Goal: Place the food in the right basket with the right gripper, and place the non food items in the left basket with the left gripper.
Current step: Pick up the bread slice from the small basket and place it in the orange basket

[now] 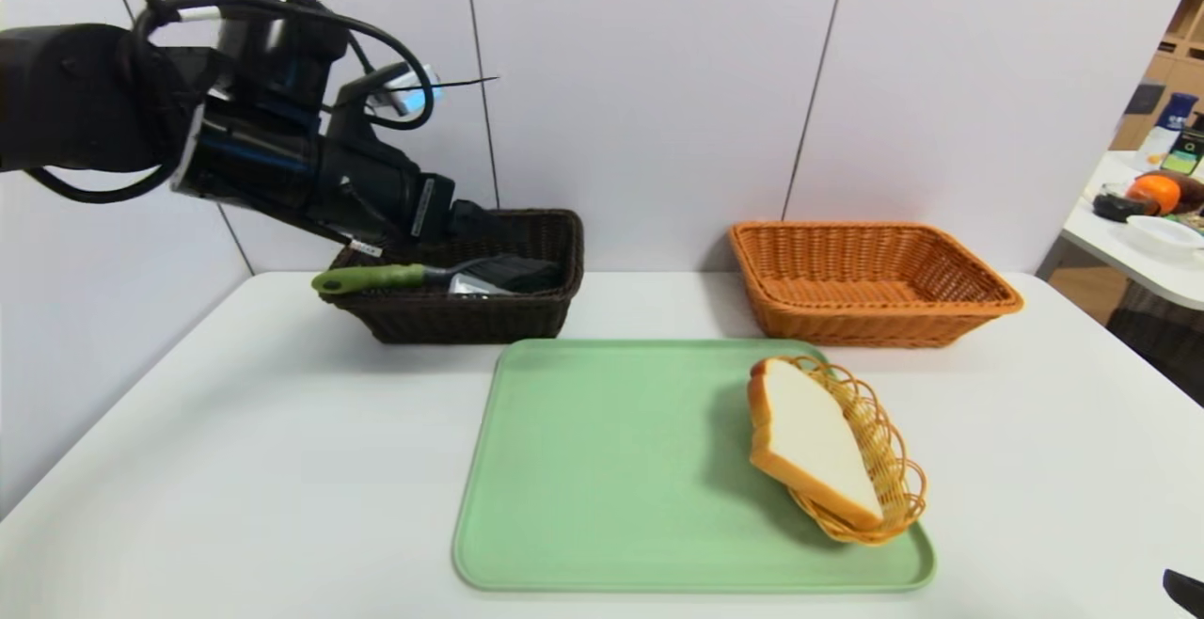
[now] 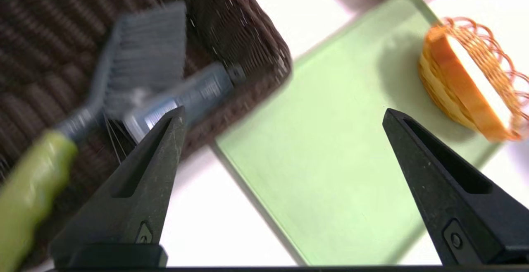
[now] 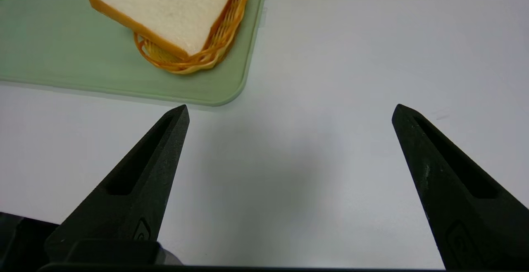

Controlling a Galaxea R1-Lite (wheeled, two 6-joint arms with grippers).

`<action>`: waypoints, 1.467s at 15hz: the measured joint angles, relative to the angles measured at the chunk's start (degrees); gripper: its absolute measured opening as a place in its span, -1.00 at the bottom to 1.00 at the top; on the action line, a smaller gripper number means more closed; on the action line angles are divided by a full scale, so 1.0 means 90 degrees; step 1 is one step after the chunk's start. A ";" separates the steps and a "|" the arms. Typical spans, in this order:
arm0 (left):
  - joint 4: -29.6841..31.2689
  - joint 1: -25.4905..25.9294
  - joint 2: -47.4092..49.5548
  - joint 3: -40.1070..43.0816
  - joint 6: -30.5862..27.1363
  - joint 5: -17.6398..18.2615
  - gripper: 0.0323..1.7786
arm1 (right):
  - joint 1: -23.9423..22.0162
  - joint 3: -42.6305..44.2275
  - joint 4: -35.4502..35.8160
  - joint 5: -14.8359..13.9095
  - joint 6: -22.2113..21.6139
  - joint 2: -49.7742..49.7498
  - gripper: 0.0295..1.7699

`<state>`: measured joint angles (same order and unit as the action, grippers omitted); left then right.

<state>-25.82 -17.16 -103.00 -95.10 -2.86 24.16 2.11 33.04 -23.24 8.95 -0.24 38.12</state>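
The dark grey brush (image 1: 372, 277) with its green handle lies in the dark brown left basket (image 1: 527, 313), handle sticking out over the rim. The slim grey case (image 1: 475, 285) lies beside it. In the left wrist view the brush (image 2: 140, 53) and case (image 2: 186, 96) rest in that basket (image 2: 41, 36). My left gripper (image 2: 284, 110) hangs above the basket's near edge, open and empty. The bread slice (image 1: 809, 440) leans on a small yellow wicker dish (image 1: 884, 450). The orange right basket (image 1: 875, 318) holds nothing. My right gripper (image 3: 289, 106) is open over bare table, short of the bread (image 3: 165, 7).
A green tray (image 1: 611, 468) lies at the table's middle, carrying the wicker dish. Both baskets stand behind it near the white wall. A side table (image 1: 1157, 252) with an orange and bottles stands at the far right. The right arm shows only at the lower right corner.
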 joint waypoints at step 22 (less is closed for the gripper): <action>-0.0203 0.0008 0.5029 0.5075 0.1084 -0.0973 0.90 | 0.3780 0.3875 -0.1108 -0.1229 0.0131 0.4410 0.92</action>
<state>-27.65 -17.09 -57.73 -49.42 6.89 15.41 36.13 67.91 -33.21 -2.11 0.94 77.81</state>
